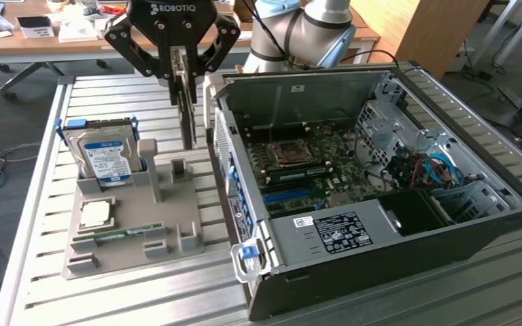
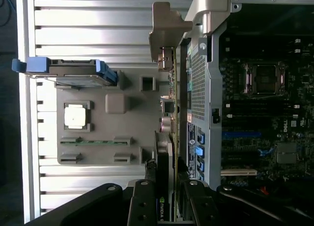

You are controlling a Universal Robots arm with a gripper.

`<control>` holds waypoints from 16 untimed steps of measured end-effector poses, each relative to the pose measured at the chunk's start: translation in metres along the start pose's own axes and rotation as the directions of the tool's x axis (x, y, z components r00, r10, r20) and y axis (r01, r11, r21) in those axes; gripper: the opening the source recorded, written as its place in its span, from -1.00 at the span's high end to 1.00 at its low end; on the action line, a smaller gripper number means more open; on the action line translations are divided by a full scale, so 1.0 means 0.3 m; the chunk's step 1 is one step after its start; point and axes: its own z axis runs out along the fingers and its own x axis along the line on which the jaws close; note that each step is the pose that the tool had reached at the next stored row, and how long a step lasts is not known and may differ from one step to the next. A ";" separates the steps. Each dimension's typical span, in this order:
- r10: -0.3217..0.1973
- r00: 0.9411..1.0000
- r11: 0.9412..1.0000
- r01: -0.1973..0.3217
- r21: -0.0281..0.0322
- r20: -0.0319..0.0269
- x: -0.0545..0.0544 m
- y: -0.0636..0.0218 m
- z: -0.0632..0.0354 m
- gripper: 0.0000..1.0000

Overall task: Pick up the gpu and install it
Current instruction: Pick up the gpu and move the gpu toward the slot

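gpu [image 1: 187,115] hangs edge-on from the gripper [image 1: 183,71], so from where I stand it is a thin, dark upright strip. From the wrist view the gpu [image 2: 167,152] shows more: a narrow green board edge with a dark face beside it, a small green logo near the held end, and a pale metal bracket bent over at the far end. The gripper [image 2: 169,206] is clenched on the card, one black finger on each flat side.

The card sits over the far end of the grey tray [image 1: 166,217], just beside the open computer case [image 1: 478,224], on the exterior view's left of its wall. Its lower end is close to one of the tray's upright posts; I cannot tell whether they touch.

Counting what lies around: one card, one tray, one case. One hard drive [image 1: 107,159] with blue rails stands on edge in the tray. One square processor [image 1: 95,215] lies flat in its pocket, and one memory stick [image 1: 120,234] lies near it. Everything rests on one slatted metal table [image 1: 89,95].
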 end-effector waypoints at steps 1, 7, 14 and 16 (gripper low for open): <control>0.000 1.000 1.000 0.000 0.000 0.000 -0.005 0.000 0.000 0.47; 0.000 1.000 1.000 0.000 0.000 0.000 -0.036 0.001 0.001 0.47; 0.000 1.000 1.000 0.000 -0.001 0.000 -0.073 0.002 0.002 0.47; 0.000 1.000 1.000 0.000 -0.001 0.000 -0.083 0.003 0.002 0.47</control>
